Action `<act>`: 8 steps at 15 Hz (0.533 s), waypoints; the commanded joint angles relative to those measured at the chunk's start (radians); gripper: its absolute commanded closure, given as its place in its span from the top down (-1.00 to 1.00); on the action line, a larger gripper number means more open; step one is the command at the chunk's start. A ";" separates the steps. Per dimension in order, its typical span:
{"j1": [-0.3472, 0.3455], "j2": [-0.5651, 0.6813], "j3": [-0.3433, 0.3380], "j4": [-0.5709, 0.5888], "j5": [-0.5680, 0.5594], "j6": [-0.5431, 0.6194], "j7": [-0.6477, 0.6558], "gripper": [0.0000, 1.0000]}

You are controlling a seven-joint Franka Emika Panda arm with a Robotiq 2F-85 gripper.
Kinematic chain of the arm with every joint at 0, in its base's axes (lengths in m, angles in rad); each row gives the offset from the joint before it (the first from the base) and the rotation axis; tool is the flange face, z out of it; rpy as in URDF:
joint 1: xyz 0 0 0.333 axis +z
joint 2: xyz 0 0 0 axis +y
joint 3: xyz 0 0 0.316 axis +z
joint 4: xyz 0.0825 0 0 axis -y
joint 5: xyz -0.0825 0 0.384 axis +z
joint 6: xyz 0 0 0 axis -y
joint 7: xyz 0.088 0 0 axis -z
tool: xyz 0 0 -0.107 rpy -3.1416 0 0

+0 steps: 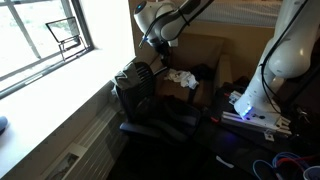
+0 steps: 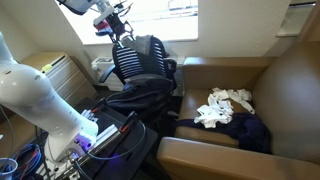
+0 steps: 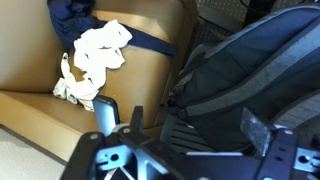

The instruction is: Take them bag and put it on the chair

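Observation:
A dark grey backpack (image 2: 140, 97) with grey straps lies on the seat of a black office chair (image 2: 142, 58), against its mesh back. In the wrist view the backpack (image 3: 250, 60) fills the right half. My gripper (image 2: 116, 27) hovers above the top of the chair back, also seen in an exterior view (image 1: 155, 40). In the wrist view its two fingers (image 3: 198, 125) stand wide apart with nothing between them, above the bag's lower edge and the chair's slats.
A brown leather armchair (image 2: 265, 90) stands beside the office chair, with a white crumpled cloth (image 2: 225, 105) and a dark blue garment (image 2: 250, 132) on its seat. The robot base (image 2: 66, 146) and cables are close by. A window (image 1: 40, 35) is on one side.

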 commanded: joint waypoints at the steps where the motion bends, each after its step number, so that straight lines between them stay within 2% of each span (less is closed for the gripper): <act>1: -0.025 0.016 -0.027 -0.014 0.143 0.116 0.017 1.00; 3: -0.033 0.107 -0.033 0.016 0.255 0.198 -0.011 1.00; 6: -0.021 0.237 -0.003 0.060 0.428 0.286 -0.053 1.00; 8: 0.008 0.316 0.020 0.092 0.443 0.284 -0.107 1.00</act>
